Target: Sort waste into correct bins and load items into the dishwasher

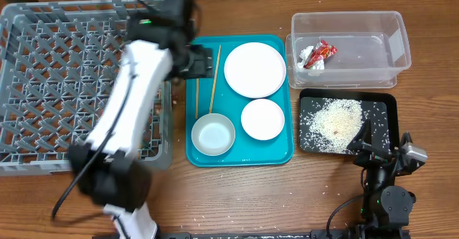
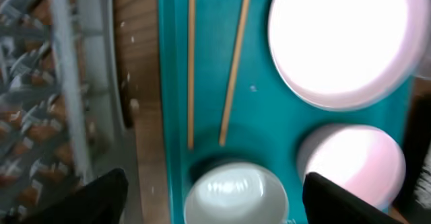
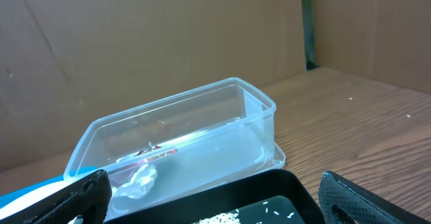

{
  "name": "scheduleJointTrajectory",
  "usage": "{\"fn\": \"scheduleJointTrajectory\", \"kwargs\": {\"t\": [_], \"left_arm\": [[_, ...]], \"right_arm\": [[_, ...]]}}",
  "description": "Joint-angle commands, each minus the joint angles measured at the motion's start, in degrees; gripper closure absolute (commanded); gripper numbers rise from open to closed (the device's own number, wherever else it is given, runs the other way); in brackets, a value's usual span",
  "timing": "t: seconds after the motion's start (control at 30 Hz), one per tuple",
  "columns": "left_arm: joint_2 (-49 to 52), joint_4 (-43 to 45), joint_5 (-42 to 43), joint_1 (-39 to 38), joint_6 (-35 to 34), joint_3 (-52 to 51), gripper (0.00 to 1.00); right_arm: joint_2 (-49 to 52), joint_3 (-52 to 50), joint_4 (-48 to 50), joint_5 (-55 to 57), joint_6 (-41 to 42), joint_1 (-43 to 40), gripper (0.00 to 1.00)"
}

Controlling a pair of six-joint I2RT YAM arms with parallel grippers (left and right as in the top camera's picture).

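Hovering above the chopsticks (image 2: 232, 62) on the tray (image 2: 269, 130), the left gripper (image 2: 214, 197) spreads released jaws, apparently readying a pickup; the right gripper (image 3: 215, 204) sits near the desk's front-right corner, jaws released too.

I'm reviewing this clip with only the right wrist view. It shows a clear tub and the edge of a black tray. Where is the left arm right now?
Observer: The left gripper is open. It sits over the teal tray, on the side nearest the grey dish rack, by two chopsticks.
Operator: What else is on that tray?
Observer: A bowl lies at the chopsticks' near ends. There are also two white plates, a large plate and a small plate.
Operator: Is anything in the rack?
Observer: No dishes show in the visible part of it, but the left arm hides some of the rack.
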Motion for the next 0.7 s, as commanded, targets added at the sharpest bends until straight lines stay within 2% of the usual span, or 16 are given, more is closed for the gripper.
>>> {"fn": "scheduleJointTrajectory", "kwargs": {"t": [0.0,0.07,0.13,0.37,0.47,0.53,0.63,0.67], "left_arm": [[7.2,3.8,-7.4,-1.0,-2.7,-0.1,0.24],[11.1,6.7,-7.0,-0.3,-2.9,-0.1,0.28],[14.2,8.4,-6.2,0.2,-3.0,-0.1,0.37],[22.4,11.6,-5.8,0.5,-5.2,-0.1,0.45],[25.0,12.0,-5.3,0.4,-5.0,-0.1,0.53],[26.4,11.8,-5.2,0.4,-5.0,-0.1,0.66],[27.2,11.1,-5.1,0.4,-4.8,-0.1,0.96],[27.0,10.8,-5.0,0.6,-4.8,0.1,0.96]], "right_arm": [[-0.6,-0.6,0.5,0.0,0.0,-0.4,0.00],[-0.6,-0.6,0.5,0.0,0.0,-0.4,0.00],[-0.6,-0.6,0.5,0.0,0.0,-0.4,0.00],[-0.6,-0.6,0.5,0.0,0.0,-0.4,0.00],[-0.6,-0.6,0.5,0.0,0.0,-0.4,0.00],[-0.6,-0.6,0.5,0.0,0.0,-0.4,0.00],[-0.6,-0.6,0.5,0.0,0.0,-0.4,0.00],[-0.6,-0.6,0.5,0.0,0.0,-0.4,0.00]]}}
